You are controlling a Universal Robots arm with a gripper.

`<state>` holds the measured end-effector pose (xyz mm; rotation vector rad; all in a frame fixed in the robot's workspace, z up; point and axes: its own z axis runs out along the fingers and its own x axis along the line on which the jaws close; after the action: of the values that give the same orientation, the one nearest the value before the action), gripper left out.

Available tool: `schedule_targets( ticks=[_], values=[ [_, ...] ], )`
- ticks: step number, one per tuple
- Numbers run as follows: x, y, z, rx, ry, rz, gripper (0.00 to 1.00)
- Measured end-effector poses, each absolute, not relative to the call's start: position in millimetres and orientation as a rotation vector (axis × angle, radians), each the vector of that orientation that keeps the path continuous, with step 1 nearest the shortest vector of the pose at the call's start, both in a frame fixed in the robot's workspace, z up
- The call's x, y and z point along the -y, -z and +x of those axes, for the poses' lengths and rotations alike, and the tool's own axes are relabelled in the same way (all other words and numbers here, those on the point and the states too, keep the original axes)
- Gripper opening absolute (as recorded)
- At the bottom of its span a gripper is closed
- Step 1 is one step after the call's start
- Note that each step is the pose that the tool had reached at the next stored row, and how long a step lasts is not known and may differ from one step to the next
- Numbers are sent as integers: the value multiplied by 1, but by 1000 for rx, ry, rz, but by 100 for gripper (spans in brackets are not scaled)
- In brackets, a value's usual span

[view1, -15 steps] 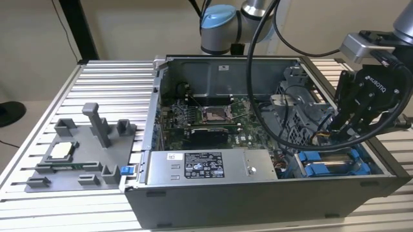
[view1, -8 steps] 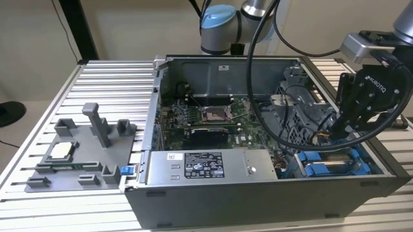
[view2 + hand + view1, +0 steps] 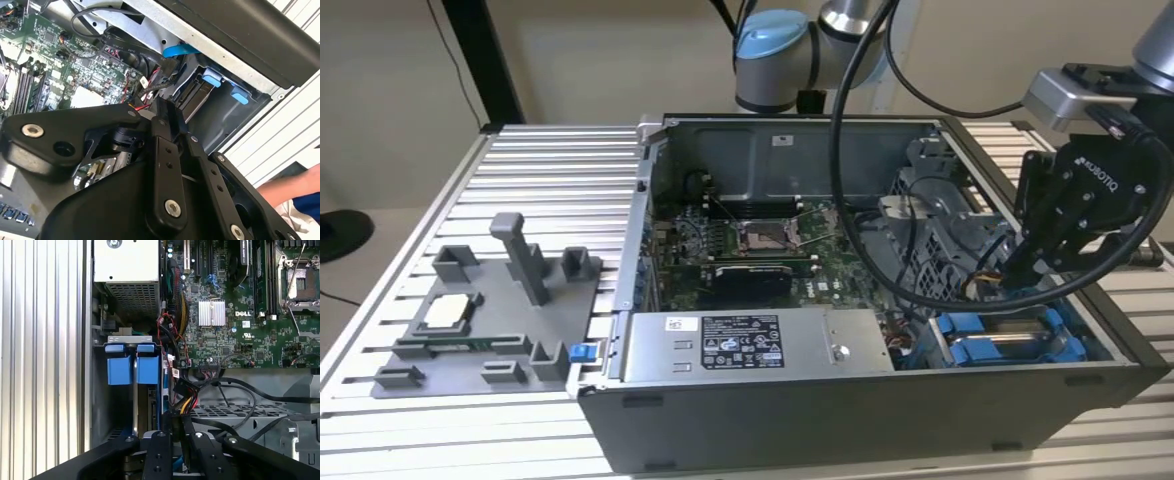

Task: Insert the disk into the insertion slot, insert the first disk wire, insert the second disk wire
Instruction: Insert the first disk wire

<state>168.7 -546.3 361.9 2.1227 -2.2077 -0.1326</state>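
The disk [image 3: 1010, 346] lies in the insertion slot [image 3: 947, 336] at the case's near corner on the exterior view's right, silver between blue rails. In the first wrist view the disk [image 3: 143, 407] shows edge-on under two blue clips [image 3: 121, 365]. My gripper [image 3: 1011, 270] hangs just above that bay. Its fingers [image 3: 157, 452] are shut on a black connector of a disk wire [image 3: 183, 402] with yellow, red and black leads, right beside the disk's end. In the second wrist view the gripper [image 3: 162, 107] pinches a black wire [image 3: 156, 86] near the blue clips [image 3: 211, 80].
A grey power-supply box [image 3: 747, 345] sits along the case's front wall. The motherboard [image 3: 747, 250] and a perforated cage [image 3: 941, 215] lie behind the bay. Thick black arm cables [image 3: 854, 230] loop over the case. A grey fixture [image 3: 480, 320] stands at the exterior view's left. A person's sleeve [image 3: 302, 197] is nearby.
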Motion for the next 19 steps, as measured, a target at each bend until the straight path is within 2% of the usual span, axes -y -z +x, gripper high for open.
schedule_targets(
  ticks=[19],
  values=[
    [574,-362,165,2216,118,2131,0]
  ],
)
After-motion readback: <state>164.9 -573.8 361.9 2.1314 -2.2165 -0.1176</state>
